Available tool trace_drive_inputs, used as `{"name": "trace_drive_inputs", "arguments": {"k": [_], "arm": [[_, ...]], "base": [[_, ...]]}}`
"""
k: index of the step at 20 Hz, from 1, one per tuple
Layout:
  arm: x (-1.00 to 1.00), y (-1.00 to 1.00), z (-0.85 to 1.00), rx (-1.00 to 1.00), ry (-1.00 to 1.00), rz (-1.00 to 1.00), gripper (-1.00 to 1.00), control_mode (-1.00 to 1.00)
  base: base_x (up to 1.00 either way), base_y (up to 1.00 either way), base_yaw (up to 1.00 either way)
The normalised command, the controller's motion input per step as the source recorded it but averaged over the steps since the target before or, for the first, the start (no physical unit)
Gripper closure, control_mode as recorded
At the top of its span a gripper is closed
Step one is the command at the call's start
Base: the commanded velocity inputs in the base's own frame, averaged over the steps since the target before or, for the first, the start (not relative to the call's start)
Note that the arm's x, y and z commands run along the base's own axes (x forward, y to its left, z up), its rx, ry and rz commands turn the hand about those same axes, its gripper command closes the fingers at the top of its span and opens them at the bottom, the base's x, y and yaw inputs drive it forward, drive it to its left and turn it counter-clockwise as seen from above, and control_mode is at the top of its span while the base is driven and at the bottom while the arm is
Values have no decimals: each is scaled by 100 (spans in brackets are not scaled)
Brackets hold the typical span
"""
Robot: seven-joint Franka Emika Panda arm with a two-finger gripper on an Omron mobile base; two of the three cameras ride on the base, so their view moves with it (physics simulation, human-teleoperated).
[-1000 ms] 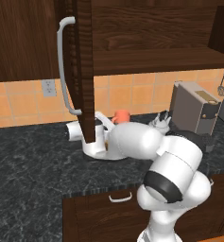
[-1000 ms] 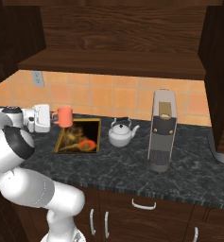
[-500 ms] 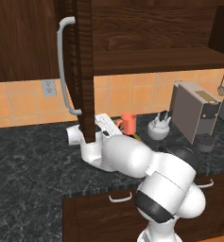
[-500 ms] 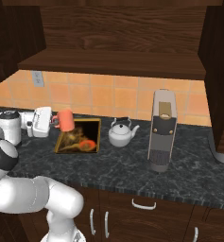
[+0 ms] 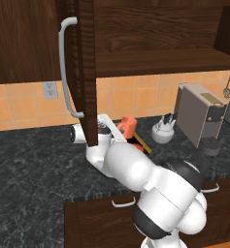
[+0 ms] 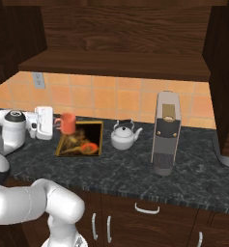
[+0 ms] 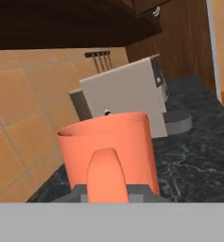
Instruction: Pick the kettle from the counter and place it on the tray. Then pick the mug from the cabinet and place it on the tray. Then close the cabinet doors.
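My gripper is shut on the orange mug, holding it upright by the handle side over the far left corner of the gold-rimmed tray. I cannot tell whether the mug touches the tray. In the hand view the mug sits close up, handle toward me. The white-grey kettle stands on the dark counter just right of the tray. In the left base view the mug is beside the open left cabinet door, and the kettle stands further right. The right door is open too.
A tall grey coffee machine stands on the counter right of the kettle. The bare cabinet shelf hangs above. The left door's silver handle juts out over my arm. Drawer handles line the unit below.
The gripper has lowered the mug a little toward the tray's far left corner. My elbow has swung down and to the left. Kettle, tray and doors have not moved.
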Motion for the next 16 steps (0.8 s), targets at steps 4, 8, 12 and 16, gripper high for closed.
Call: {"name": "trace_drive_inputs", "arguments": {"k": [4,8,12,16], "arm": [[15,7,-55,13,-41,1,100,-100],[37,1,-74,0,-40,0,100,-100],[48,10,-85,1,-21,0,100,-100],[41,22,-70,3,-9,0,100,-100]], "base": [[0,0,0],[0,0,0],[0,0,0],[0,0,0]]}}
